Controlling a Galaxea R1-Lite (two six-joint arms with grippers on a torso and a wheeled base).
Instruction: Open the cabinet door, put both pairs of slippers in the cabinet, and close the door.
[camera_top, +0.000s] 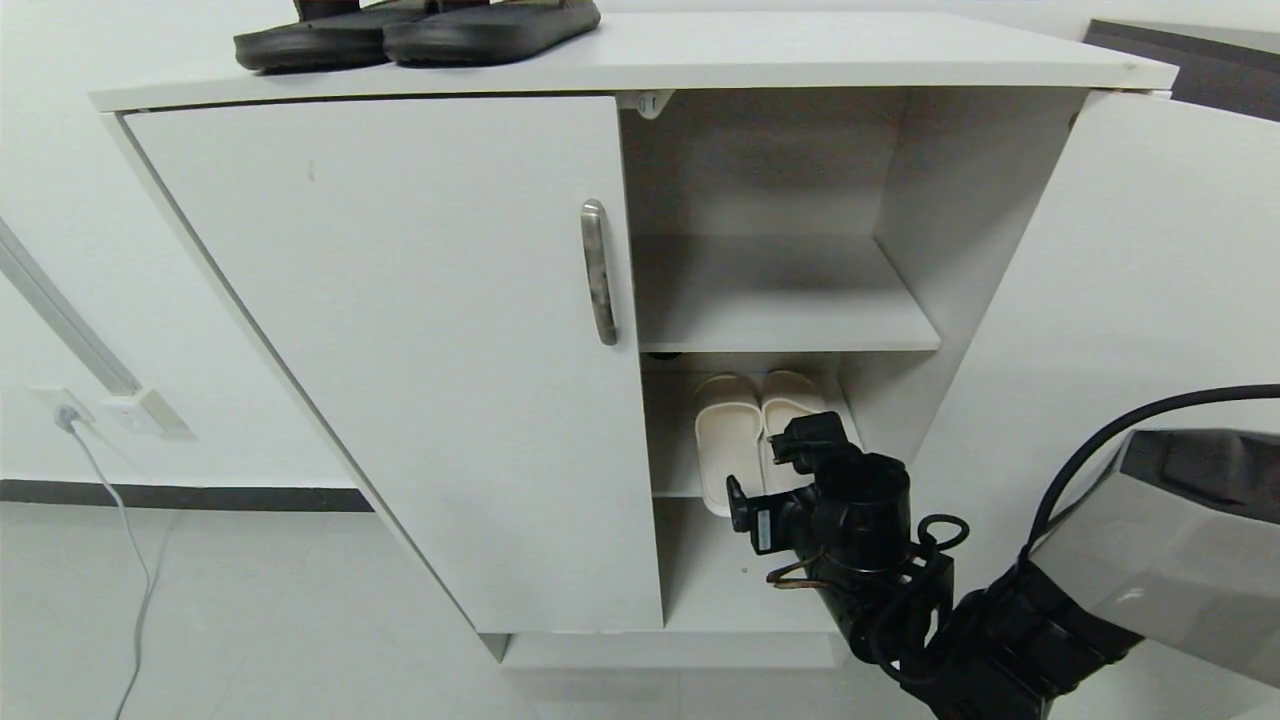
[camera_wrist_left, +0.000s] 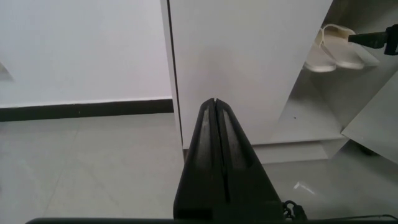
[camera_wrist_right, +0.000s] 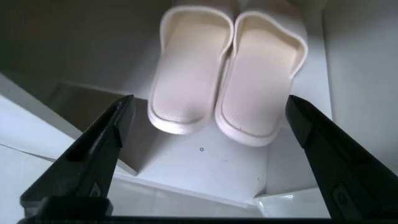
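A pair of white slippers (camera_top: 755, 430) (camera_wrist_right: 227, 74) lies side by side on the lower shelf of the white cabinet (camera_top: 640, 65), their near ends sticking out slightly over the shelf edge. My right gripper (camera_top: 775, 468) (camera_wrist_right: 210, 107) hangs just in front of them, open, with nothing between its fingers. A pair of dark slippers (camera_top: 420, 35) rests on the cabinet top at the left. The right door (camera_top: 1130, 300) stands open; the left door (camera_top: 400, 330) is closed. My left gripper (camera_wrist_left: 214, 111) is shut and empty, low above the floor, facing the closed door.
The left door's metal handle (camera_top: 598, 272) runs along its inner edge. An upper shelf (camera_top: 780, 300) sits above the white slippers and a bottom compartment (camera_top: 720, 580) below. A wall socket with a cable (camera_top: 65, 412) is at the far left above tiled floor.
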